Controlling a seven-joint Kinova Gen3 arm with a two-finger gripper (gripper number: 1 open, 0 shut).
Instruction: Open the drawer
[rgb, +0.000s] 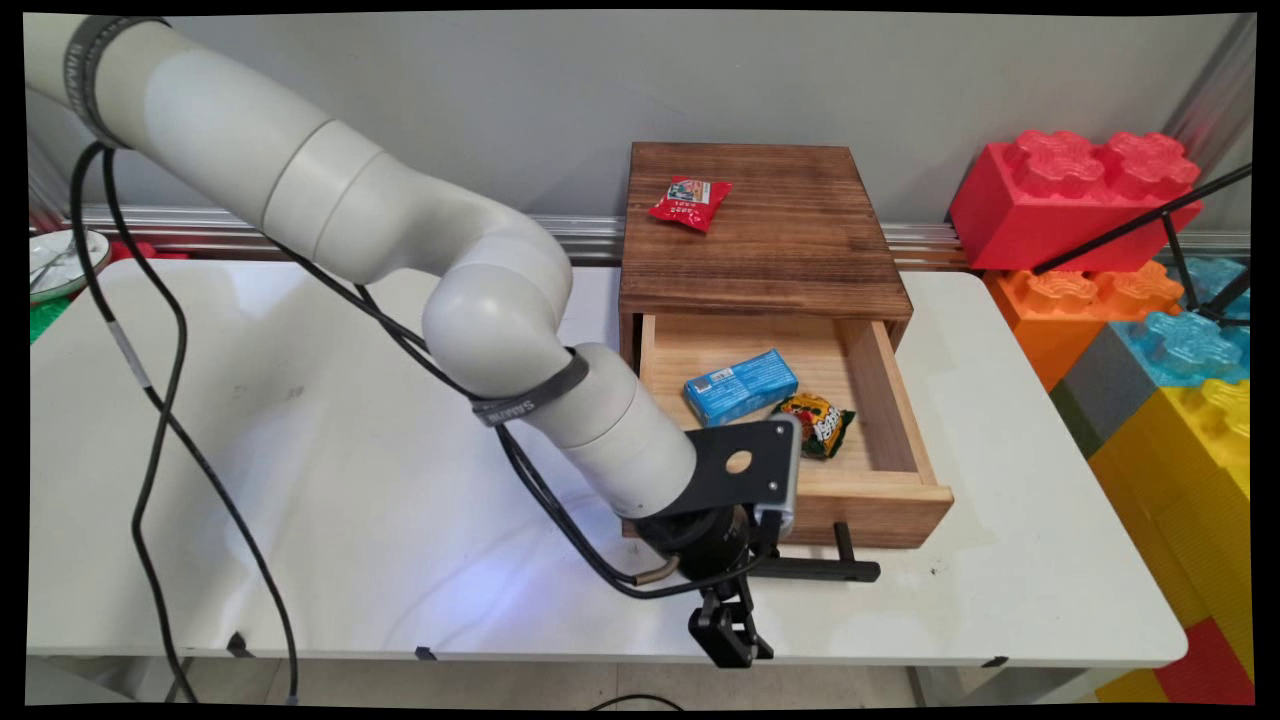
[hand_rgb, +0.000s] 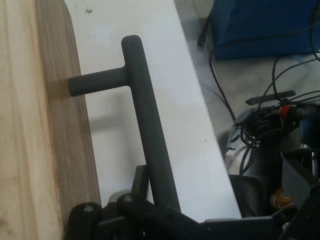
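Note:
A wooden box stands at the back of the white table, its drawer pulled out toward me. Inside the drawer lie a blue carton and an orange-green snack packet. A red packet rests on the box's top. My gripper hangs at the left end of the drawer's black bar handle, close to the table's front edge. In the hand view the handle runs down into the gripper's linkage, with the drawer front to its left.
Large red, orange, blue and yellow toy bricks are stacked past the table's right end. A black tripod leg crosses them. A white bowl sits beyond the table's far left corner. Black cables hang from the arm over the table's left half.

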